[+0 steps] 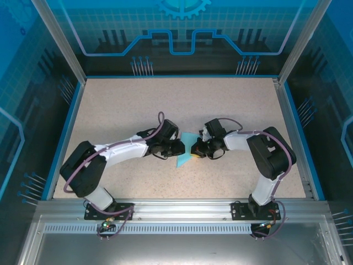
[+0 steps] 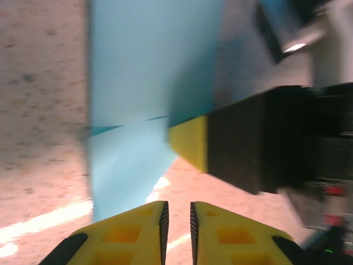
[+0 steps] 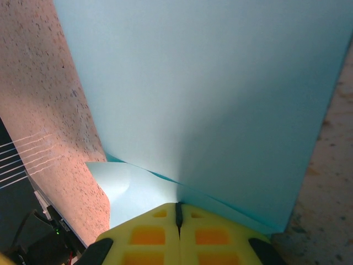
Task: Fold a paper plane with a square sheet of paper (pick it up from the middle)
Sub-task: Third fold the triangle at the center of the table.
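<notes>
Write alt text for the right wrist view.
The right gripper, its yellow tips pressed together, is shut on the near edge of a creased turquoise-blue sheet of paper that spreads away up the frame. Speckled beige table shows at left and lower right.

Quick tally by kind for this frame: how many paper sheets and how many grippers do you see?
turquoise paper sheet: 1
grippers: 2 (left gripper, right gripper)
Total: 3
</notes>
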You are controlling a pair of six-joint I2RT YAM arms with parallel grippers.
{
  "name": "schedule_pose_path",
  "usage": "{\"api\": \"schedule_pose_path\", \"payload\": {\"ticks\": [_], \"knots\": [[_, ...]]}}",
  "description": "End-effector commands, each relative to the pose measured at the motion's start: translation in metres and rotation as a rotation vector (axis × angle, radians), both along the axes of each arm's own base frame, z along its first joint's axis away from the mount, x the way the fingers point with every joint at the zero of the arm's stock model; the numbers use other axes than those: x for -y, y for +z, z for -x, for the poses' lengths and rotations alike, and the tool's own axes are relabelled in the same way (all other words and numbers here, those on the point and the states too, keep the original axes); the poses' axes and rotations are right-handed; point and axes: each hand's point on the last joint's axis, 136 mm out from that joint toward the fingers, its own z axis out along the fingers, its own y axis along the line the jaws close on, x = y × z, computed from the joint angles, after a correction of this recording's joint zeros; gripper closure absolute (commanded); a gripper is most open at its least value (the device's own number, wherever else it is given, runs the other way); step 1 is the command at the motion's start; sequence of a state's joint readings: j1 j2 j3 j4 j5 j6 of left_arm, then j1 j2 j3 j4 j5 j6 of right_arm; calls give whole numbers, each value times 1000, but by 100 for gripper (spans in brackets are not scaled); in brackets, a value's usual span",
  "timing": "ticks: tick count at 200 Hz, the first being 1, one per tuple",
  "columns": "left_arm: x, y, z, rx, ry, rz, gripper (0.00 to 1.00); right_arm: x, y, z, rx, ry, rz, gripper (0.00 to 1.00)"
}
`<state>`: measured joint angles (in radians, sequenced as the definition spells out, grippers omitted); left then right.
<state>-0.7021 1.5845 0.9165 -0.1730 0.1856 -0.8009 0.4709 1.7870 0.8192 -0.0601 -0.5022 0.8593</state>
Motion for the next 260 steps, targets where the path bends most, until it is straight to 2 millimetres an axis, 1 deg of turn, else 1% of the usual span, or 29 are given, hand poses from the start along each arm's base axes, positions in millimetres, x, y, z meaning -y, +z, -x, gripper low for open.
{"api": "schedule_pose_path", "payload": {"ticks": [1, 10, 22, 41, 64, 86, 106, 139, 170, 189, 216, 260], "knots": [[18, -2, 12, -123, 79, 211, 82, 15, -25, 15, -63, -31, 98, 95], [21, -8, 12, -142, 113, 247, 85, 15, -25, 16, -62, -32, 101, 95], [28, -15, 11, -153, 129, 283, 85, 16, -26, 16, -61, -35, 104, 95], [36, -28, 10, -171, 140, 277, 87, 16, -27, 16, -64, -35, 103, 95], [30, -44, 6, -165, 195, 238, 88, 17, -29, 18, -68, -33, 104, 95], [29, -49, 4, -162, 211, 226, 88, 17, -29, 19, -69, -31, 101, 95], [20, -59, 6, -172, 222, 164, 87, 17, -30, 20, -73, -28, 102, 95], [3, -80, 15, -195, 240, 57, 87, 18, -30, 20, -73, -30, 105, 95], [-13, -94, 25, -217, 251, -30, 87, 20, -31, 20, -75, -33, 112, 95], [-24, -98, 30, -217, 253, -73, 88, 21, -30, 19, -76, -33, 114, 95], [-39, -105, 44, -239, 244, -131, 87, 24, -31, 19, -79, -37, 117, 95], [-45, -109, 63, -279, 218, -106, 86, 27, -33, 19, -84, -41, 123, 95]]}}
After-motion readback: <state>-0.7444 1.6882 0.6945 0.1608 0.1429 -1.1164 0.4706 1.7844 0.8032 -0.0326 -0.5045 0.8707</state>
